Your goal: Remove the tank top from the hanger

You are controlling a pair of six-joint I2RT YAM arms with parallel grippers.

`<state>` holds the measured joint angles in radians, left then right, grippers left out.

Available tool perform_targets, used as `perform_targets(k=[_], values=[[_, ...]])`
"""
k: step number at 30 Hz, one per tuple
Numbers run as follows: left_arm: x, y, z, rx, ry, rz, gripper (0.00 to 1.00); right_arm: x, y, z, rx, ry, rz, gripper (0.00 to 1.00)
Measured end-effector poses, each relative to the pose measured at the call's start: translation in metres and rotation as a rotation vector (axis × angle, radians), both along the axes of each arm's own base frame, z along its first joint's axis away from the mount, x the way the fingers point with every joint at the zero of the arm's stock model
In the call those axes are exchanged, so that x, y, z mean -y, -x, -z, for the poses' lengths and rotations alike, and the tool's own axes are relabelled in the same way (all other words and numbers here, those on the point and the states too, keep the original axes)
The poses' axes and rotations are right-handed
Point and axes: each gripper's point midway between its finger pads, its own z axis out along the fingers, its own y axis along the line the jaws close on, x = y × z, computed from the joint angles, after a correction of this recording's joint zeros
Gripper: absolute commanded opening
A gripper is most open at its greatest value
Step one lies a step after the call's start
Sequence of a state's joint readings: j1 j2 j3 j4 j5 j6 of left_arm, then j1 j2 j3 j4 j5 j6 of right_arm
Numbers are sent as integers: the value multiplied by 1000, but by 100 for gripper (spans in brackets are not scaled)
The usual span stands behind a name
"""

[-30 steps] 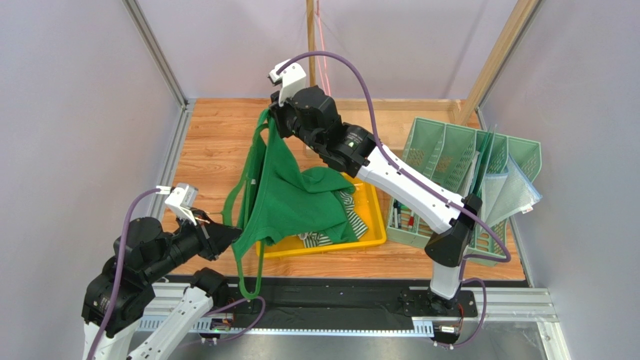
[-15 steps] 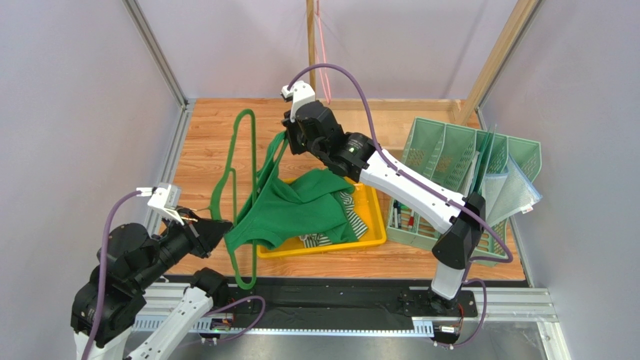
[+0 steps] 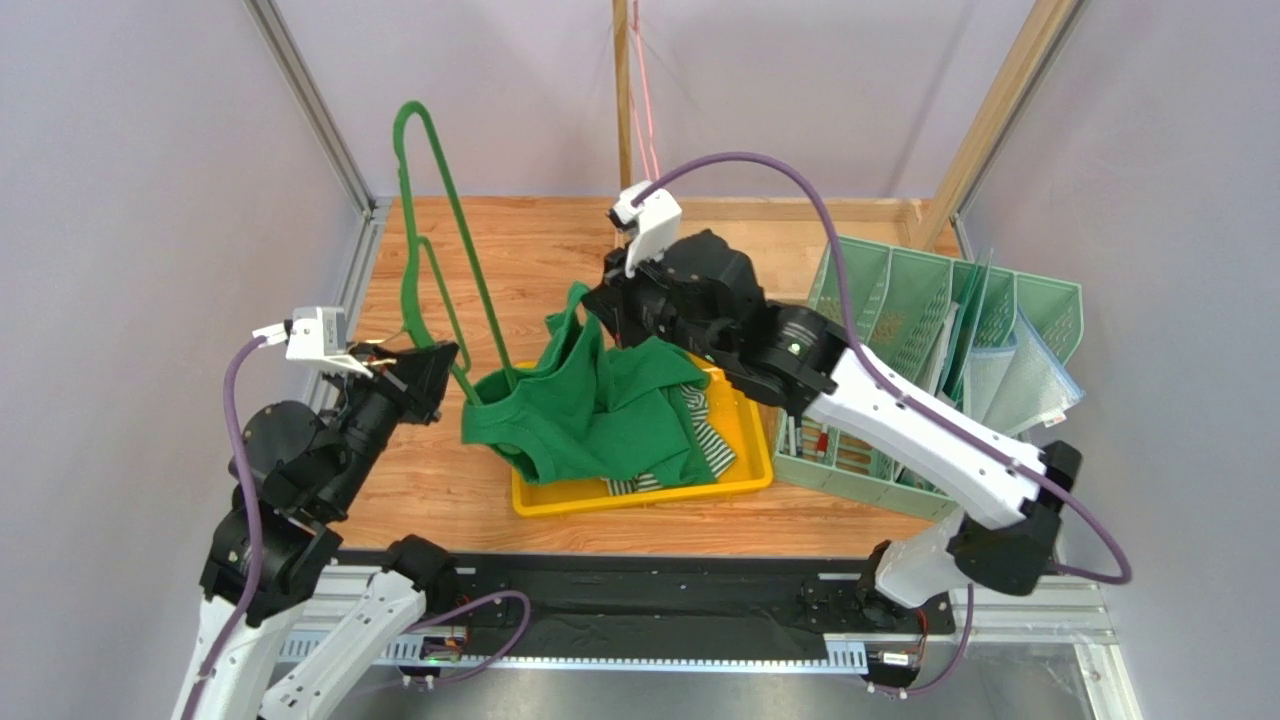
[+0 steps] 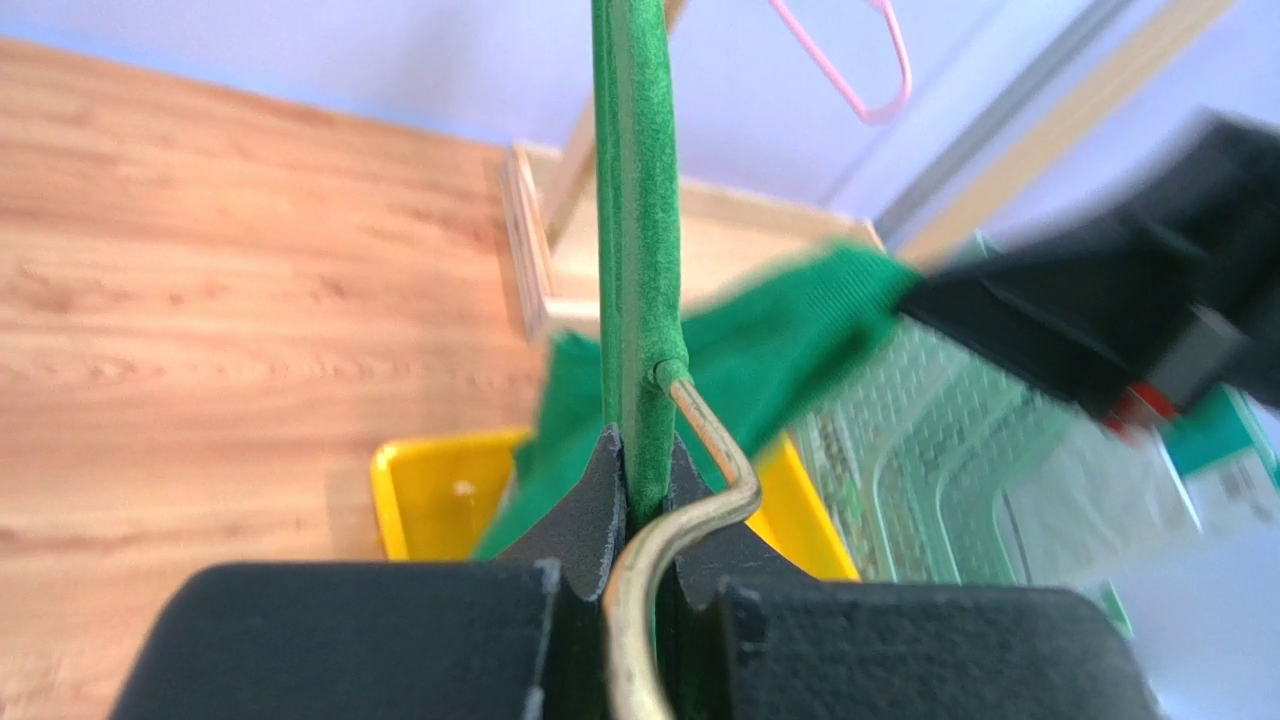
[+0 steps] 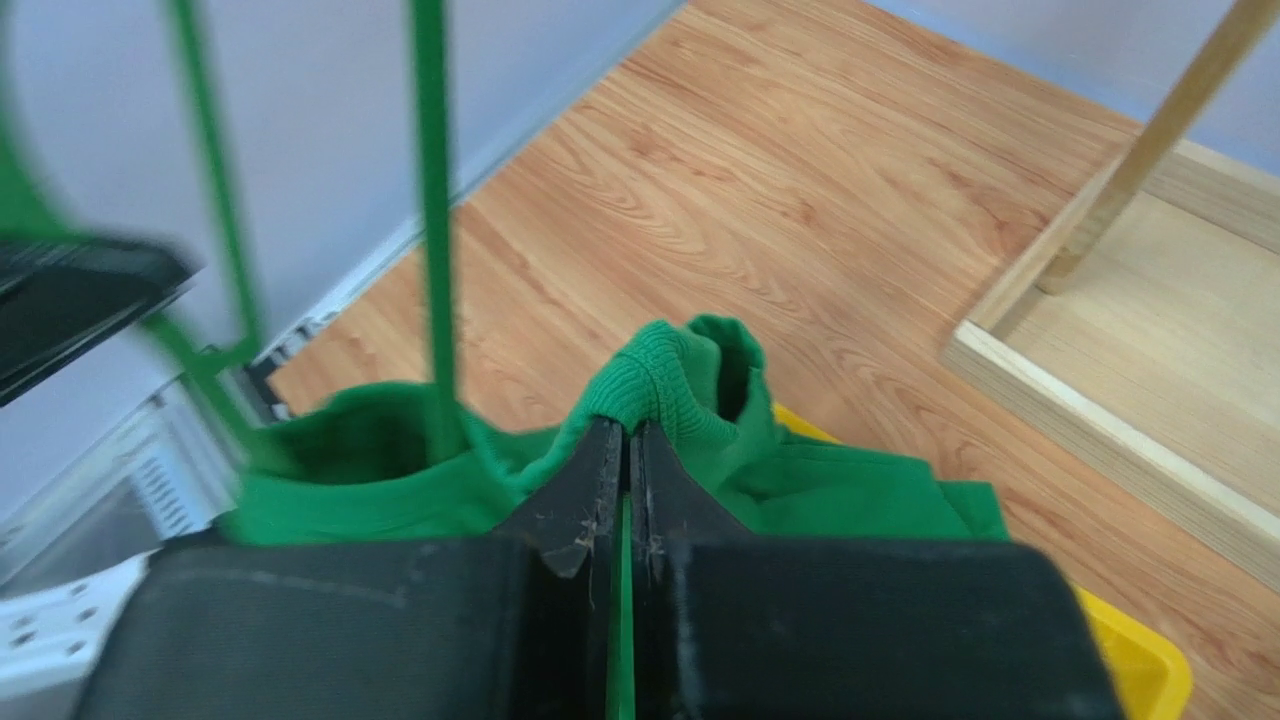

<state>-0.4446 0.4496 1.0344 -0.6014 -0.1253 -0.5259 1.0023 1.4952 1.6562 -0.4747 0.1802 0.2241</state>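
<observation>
My left gripper [image 3: 445,360] [image 4: 643,458] is shut on the green velvet hanger [image 3: 433,225] [image 4: 637,225] at its neck, where the metal hook [image 4: 706,510] bends away. The hanger stands tilted up and left, largely out of the cloth. The green tank top [image 3: 586,413] [image 5: 751,480] lies bunched over the yellow tray [image 3: 744,480]. My right gripper [image 3: 598,308] [image 5: 631,432] is shut on a strap of the tank top and holds it up. The hanger's lower end is still inside the cloth's opening at the left.
A green mesh file organizer [image 3: 932,345] with pens and pouches stands at the right. A wooden post [image 3: 621,90] with a pink hanger [image 4: 849,60] rises at the back. Striped cloth [image 3: 699,420] lies in the tray under the tank top.
My left gripper has lifted and swung the hanger up and left, partly out of the tank top. My right gripper has moved right and down with the strap; the cloth has dropped onto the tray.
</observation>
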Motion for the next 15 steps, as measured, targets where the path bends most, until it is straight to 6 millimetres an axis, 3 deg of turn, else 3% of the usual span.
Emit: perform_targets(k=[4,8,12,15], values=[[0,-26,-24,73,35,-65,0,18,29,-22,13,-63,-45,0],[0,-43,-42,105,53,-102,0,33,31,-21,23,-58,-16,0],[-4,-40,-67,136,72,-117,0,38,23,-20,51,-15,18,0],[-10,-26,-78,144,76,-117,0,34,15,-37,90,4,28,0]])
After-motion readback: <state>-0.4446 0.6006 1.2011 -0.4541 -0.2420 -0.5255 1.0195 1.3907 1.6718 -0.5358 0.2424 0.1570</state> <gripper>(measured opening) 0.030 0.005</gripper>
